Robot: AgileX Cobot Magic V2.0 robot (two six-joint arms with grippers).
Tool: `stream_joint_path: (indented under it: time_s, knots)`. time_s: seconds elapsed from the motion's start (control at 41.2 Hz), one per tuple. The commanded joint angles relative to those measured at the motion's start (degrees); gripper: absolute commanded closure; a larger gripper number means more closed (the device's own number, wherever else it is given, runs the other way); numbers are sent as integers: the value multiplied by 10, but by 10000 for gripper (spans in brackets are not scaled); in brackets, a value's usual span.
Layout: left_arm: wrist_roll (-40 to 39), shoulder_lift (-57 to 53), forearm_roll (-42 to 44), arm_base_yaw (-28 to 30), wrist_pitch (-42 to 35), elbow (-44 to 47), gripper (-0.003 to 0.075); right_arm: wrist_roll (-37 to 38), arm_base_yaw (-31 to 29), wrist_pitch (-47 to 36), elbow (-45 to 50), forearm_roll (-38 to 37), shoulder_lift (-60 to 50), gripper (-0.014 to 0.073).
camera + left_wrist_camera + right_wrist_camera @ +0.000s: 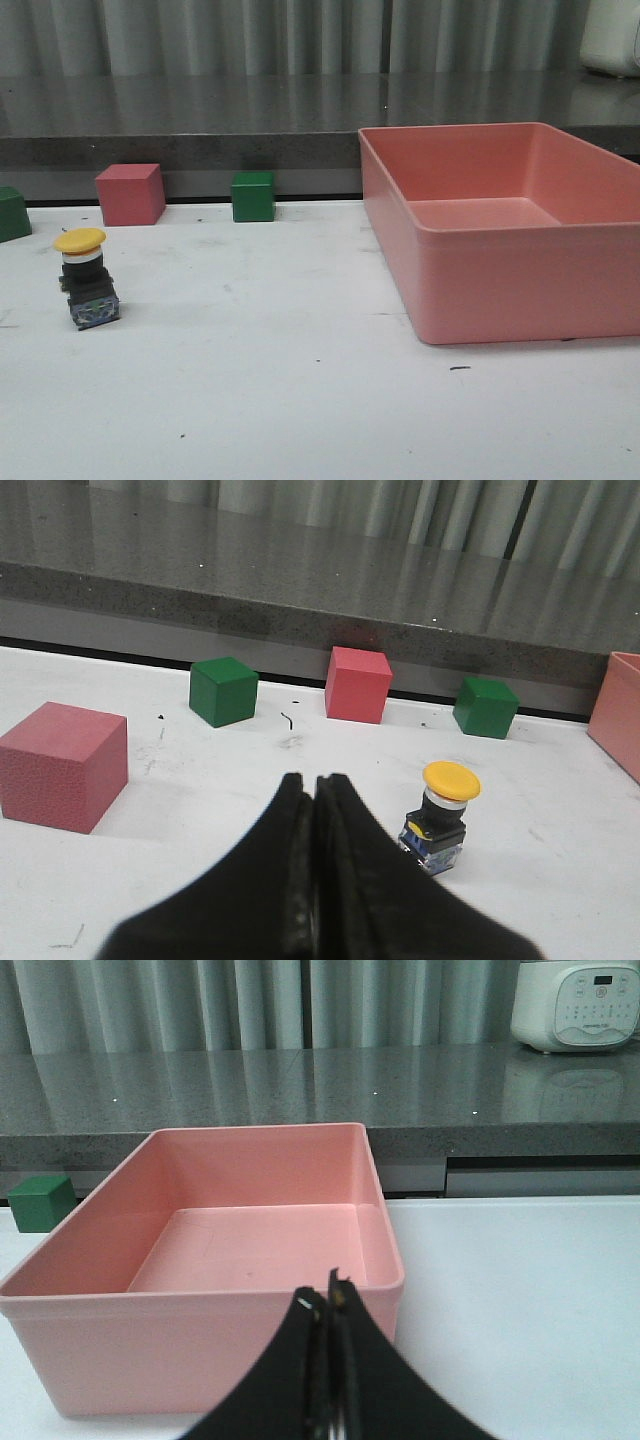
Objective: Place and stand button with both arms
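The button (86,278) stands upright on the white table at the left, yellow cap on top and dark blocky base below. It also shows in the left wrist view (441,816), just beside and beyond my left gripper (312,782), which is shut and empty. My right gripper (324,1295) is shut and empty, close in front of the pink bin (120,1338). Neither arm shows in the front view.
A large pink bin (480,290) fills the right half of the table. A pink cube (130,194) and green cubes (252,196) (12,213) line the back edge. Another pink cube (62,766) sits near the left gripper. A white appliance (578,1005) stands on the counter.
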Motion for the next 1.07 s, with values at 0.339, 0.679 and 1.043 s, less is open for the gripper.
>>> stream_joint_path:
  time_s: [0.339, 0.679, 1.043]
  knots:
    - [0, -13, 47, -6, -102, 9, 740, -4, -1, -50, -2, 0, -11, 660]
    - [0, -13, 47, -7, -122, 9, 740, -4, -1, -50, -2, 0, -11, 660]
    - [0, -13, 47, -7, -122, 9, 740, -4, -1, -50, -2, 0, -11, 660]
